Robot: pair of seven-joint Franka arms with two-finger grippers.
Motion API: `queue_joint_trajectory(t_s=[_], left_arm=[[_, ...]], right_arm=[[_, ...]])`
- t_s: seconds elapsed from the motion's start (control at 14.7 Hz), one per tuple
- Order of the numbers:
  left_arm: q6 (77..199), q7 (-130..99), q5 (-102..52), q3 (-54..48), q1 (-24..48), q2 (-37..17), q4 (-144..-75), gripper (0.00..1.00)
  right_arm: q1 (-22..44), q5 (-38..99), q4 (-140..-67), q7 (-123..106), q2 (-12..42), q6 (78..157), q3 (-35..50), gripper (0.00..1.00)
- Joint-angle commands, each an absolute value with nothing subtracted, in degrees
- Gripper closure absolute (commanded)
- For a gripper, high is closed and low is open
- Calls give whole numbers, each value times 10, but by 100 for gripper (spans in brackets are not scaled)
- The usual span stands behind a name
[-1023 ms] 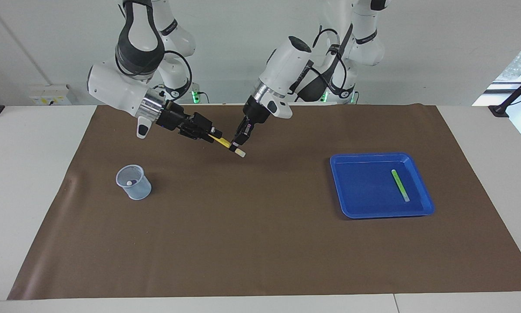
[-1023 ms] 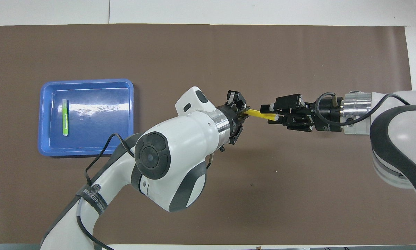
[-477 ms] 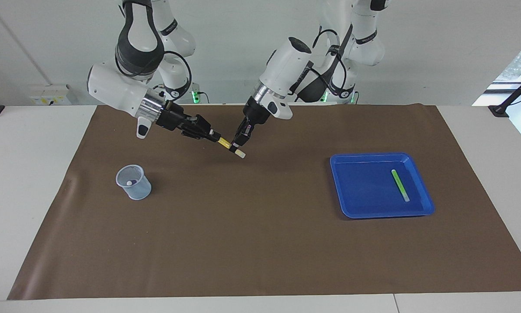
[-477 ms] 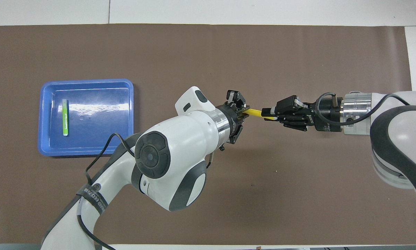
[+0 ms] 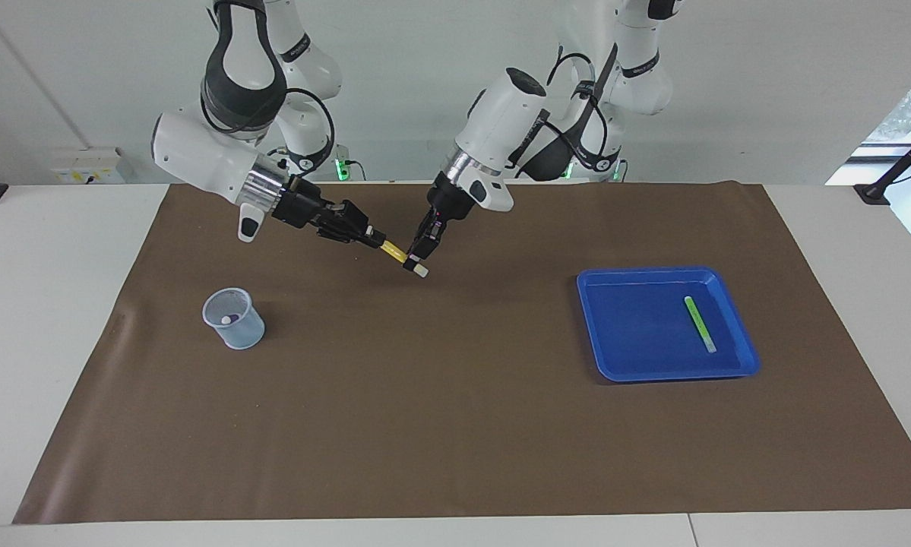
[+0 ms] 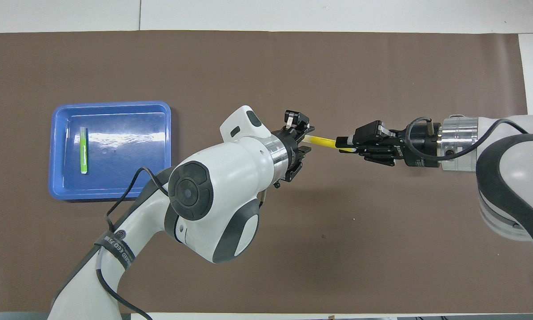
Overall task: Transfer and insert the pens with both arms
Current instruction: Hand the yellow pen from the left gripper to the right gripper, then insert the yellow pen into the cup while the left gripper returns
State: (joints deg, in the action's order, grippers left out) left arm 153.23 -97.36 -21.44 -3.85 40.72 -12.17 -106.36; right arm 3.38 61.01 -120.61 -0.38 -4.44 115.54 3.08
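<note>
Above the brown mat (image 5: pixel 455 425), the yellow pen (image 6: pixel 323 142), pale-tipped, bridges both grippers: right gripper (image 5: pixel 376 241) clamps one end; left gripper (image 5: pixel 420 254) is at the pale end.

My own left forearm (image 6: pixel 213 204) covers the mat (image 6: pixel 266 266) beneath it in the overhead view, and my right arm hides the cup (image 5: pixel 233 319) there. The small pale-and-dark thing inside the cup is too tiny to name. My left gripper (image 5: pixel 420 252) is at the yellow pen's (image 6: pixel 322 142) pale end, which shows from above between its fingers, but I cannot tell whether they touch it.
</note>
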Motion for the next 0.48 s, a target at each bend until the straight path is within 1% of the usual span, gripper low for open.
queue_joint_trajectory(t_s=[0.0,0.2,0.34,0.41], left_arm=[[1465,-832,-216,-36,369,-115,-1073,0],[1371,-638,-215,-35,313,-105,-1076,0],[1337,-523,-215,-35,267,-95,-1096,0],[1336,-459,-214,-35,241,-86,-1118,0]], right_arm=[[6,494,-1112,-11,-6,1078,29,100],[-17,315,-970,-23,51,984,29,100],[-18,211,-896,-81,81,934,29,100],[-19,158,-873,-132,87,909,29,100]])
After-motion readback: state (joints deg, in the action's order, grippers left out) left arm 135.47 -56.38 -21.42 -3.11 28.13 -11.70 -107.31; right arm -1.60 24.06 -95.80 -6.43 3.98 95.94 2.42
